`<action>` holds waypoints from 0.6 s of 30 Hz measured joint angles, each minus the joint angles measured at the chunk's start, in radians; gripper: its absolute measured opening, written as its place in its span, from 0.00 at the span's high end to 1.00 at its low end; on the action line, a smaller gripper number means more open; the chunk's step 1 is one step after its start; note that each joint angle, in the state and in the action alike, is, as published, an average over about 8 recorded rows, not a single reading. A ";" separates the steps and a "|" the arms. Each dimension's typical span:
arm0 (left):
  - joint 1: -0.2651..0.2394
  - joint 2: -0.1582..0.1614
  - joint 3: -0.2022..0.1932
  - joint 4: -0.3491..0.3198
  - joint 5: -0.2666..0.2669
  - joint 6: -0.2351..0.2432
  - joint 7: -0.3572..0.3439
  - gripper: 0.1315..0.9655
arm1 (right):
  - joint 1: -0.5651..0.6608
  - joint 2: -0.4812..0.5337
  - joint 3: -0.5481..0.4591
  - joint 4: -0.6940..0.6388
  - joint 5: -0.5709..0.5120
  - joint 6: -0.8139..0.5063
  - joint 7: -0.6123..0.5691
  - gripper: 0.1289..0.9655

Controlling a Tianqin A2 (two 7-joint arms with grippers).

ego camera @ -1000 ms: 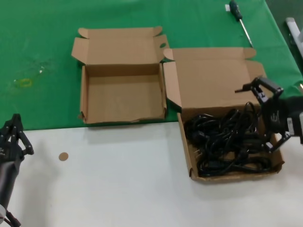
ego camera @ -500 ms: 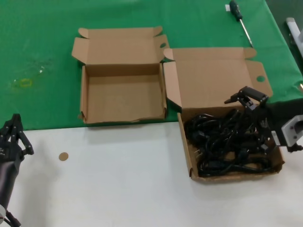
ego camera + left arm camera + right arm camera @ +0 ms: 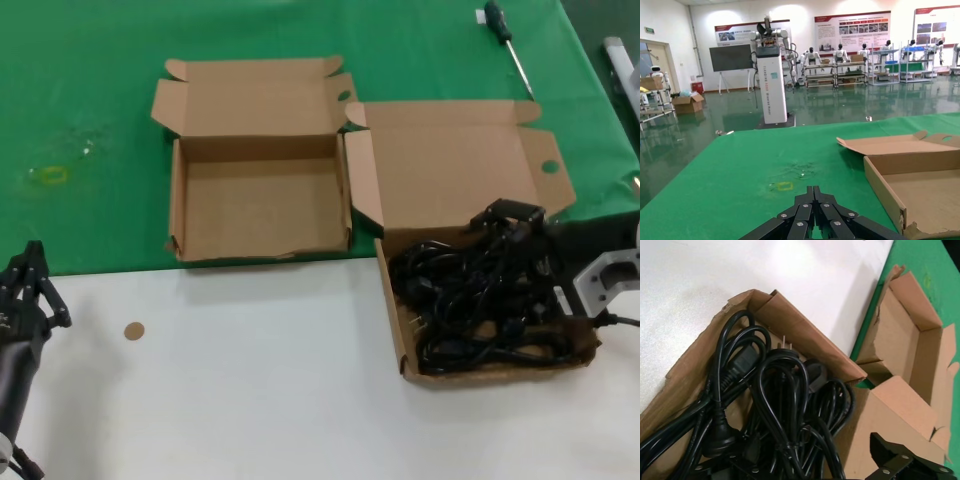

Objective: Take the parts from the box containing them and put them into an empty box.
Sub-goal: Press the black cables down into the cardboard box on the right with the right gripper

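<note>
Black power cords (image 3: 478, 300) lie heaped in tangled coils inside the wide, shallow cardboard box (image 3: 402, 338) at the right, which straddles the edge between the green cloth (image 3: 80, 120) and the white tabletop (image 3: 250, 390). The right gripper (image 3: 512, 215) is down at the far edge of that heap, its dark fingers lost against the cords, so I cannot tell whether it is spread or has closed on a loop. Just left of it stands the smaller, squarer box (image 3: 178, 215), lid thrown back and nothing inside. The left gripper (image 3: 32, 285) hangs at the near left, well away from both boxes, fingers pressed together and holding nothing.

To my eye the first pick is only starting: every cord is in the wide box. The next move calls for a firm pinch on one coil, then a lift high enough to drag its plug free of the neighbouring loops before swinging left over the square box's wall. A green-handled screwdriver (image 3: 506, 40) lies untouched at the far right.
</note>
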 joint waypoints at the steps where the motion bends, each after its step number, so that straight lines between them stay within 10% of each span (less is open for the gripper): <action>1: 0.000 0.000 0.000 0.000 0.000 0.000 0.000 0.98 | 0.000 -0.002 -0.002 -0.003 -0.003 0.001 -0.002 0.17; 18: 0.000 0.000 0.000 0.000 0.000 0.000 0.000 0.98 | 0.000 -0.010 -0.013 -0.022 -0.030 0.012 -0.002 0.54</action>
